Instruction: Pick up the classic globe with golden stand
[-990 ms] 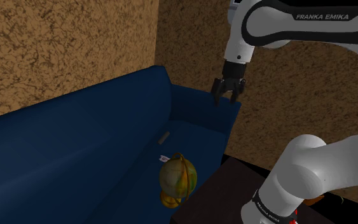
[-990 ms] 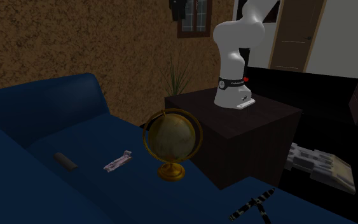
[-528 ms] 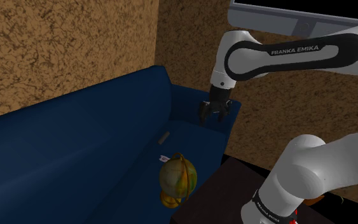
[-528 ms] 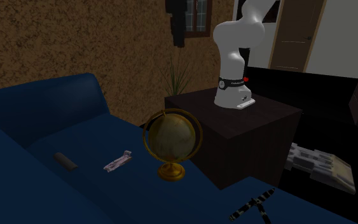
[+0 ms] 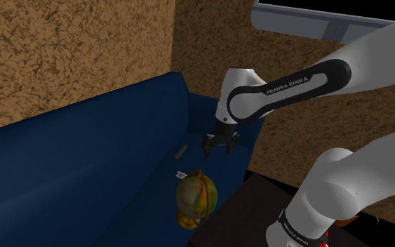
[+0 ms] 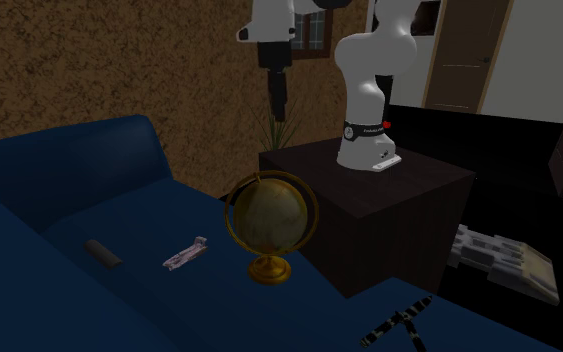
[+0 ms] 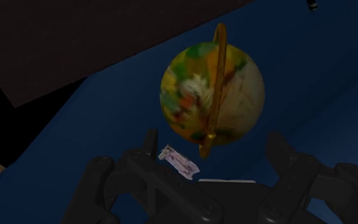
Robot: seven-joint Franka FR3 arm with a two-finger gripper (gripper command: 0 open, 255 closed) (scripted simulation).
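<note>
On the seat of a dark blue upholstered sofa (image 6: 69, 180), close to the end that meets the dark brown box (image 6: 389, 190) carrying the arm, stands an olive-and-yellow globe (image 6: 269, 222). It is upright on a round golden base (image 6: 269, 271), with a thin golden meridian ring (image 7: 219, 76) arching around the ball. A small pale lilac strip (image 6: 186, 254) and a dark grey bar (image 6: 102, 252) lie on the same cushion, both apart from the globe.

The all-black two-finger gripper (image 5: 220, 146) hangs in the air above the seat, well clear of the globe and touching nothing. In the wrist view its fingers stand wide apart, with the globe ahead of them.

The globe is probably a light, hollow, rigid ball, top-heavy on a narrow foot. On a soft cushion, a sideways nudge could tip it over. The ball looks smooth, rounded and likely too broad for the fingers to span, so pads closing on it could slide off. The ring seems the better hold: stiff, thin, and reachable from above near its top. The fingers should pinch it across its flat sides. Polished metal may be slippery, so a square, centred grip matters.
</note>
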